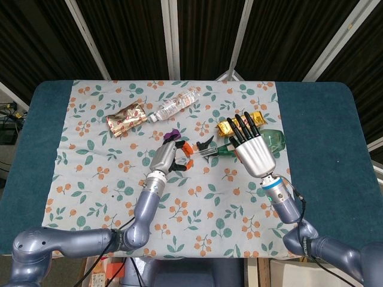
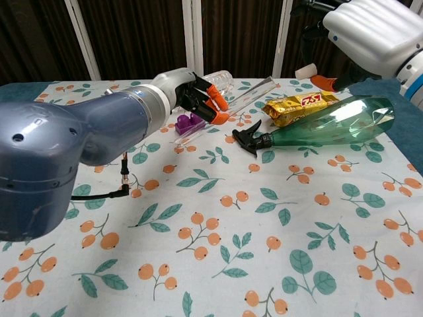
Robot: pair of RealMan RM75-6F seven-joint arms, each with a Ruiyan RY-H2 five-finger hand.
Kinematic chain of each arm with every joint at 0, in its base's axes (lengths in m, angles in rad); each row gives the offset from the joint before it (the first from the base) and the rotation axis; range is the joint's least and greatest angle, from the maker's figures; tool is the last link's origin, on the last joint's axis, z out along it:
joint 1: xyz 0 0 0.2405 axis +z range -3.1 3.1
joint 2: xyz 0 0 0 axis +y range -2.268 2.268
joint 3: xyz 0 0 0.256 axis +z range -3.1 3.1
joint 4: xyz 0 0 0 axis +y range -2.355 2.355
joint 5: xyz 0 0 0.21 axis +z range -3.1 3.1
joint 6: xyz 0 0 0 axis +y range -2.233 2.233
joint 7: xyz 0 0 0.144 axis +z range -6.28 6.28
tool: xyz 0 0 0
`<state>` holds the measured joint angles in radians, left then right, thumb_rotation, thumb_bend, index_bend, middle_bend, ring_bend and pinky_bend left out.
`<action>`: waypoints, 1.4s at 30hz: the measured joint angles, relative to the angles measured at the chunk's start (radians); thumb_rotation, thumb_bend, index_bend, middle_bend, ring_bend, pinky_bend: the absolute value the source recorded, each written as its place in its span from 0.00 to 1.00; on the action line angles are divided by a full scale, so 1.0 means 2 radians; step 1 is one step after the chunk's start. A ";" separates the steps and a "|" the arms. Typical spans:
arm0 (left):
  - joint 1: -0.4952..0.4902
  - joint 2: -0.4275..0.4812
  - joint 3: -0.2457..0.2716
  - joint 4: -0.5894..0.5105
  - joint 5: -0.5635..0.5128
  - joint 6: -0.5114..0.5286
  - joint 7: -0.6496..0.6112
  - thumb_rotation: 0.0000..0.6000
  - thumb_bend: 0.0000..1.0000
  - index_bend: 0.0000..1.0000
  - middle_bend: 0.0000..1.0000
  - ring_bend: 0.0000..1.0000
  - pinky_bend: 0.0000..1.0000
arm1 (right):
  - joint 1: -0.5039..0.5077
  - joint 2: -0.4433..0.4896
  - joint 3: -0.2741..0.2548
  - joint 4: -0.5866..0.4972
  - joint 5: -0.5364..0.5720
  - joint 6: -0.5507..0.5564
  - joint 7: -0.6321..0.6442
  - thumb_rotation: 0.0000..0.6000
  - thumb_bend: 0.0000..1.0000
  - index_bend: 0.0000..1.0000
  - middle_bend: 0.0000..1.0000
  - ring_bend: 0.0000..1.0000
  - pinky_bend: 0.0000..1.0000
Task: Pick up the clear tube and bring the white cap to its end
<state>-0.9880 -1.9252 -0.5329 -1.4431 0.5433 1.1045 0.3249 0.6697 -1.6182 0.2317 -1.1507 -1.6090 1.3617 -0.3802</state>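
My left hand [image 1: 169,158] [image 2: 198,100] grips the clear tube [image 2: 248,96] [image 1: 202,153] near its middle and holds it tilted above the cloth, upper end pointing right. My right hand [image 1: 252,150] [image 2: 370,32] hovers at the upper right and pinches the small white cap [image 2: 305,70] between its thumb and a finger. In the chest view the cap sits a short gap to the right of the tube's raised end. The back of the right hand hides the cap in the head view.
A green spray bottle [image 2: 330,122] [image 1: 273,139] lies under the right hand, with a gold snack pack [image 2: 301,105] behind it. A purple block [image 2: 188,122] [image 1: 173,134] sits below the tube. A clear water bottle [image 1: 173,106] and a shiny pouch [image 1: 127,118] lie further back.
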 measured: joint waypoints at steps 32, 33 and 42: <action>0.002 -0.024 -0.010 -0.011 -0.027 0.031 0.017 1.00 0.61 0.63 0.50 0.06 0.00 | 0.005 -0.029 -0.004 0.017 0.019 0.009 -0.006 1.00 0.46 0.61 0.16 0.06 0.00; 0.002 -0.025 -0.011 -0.011 -0.028 0.031 0.017 1.00 0.61 0.63 0.50 0.06 0.00 | 0.005 -0.030 -0.004 0.017 0.020 0.009 -0.006 1.00 0.46 0.61 0.16 0.06 0.00; 0.004 -0.028 -0.015 -0.015 -0.036 0.036 0.021 1.00 0.61 0.63 0.50 0.06 0.00 | 0.003 -0.035 -0.009 0.015 0.021 0.011 -0.010 1.00 0.46 0.61 0.16 0.06 0.00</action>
<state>-0.9807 -1.9812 -0.5621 -1.4729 0.4710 1.1762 0.3670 0.6753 -1.6876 0.2147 -1.1205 -1.5668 1.3846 -0.4004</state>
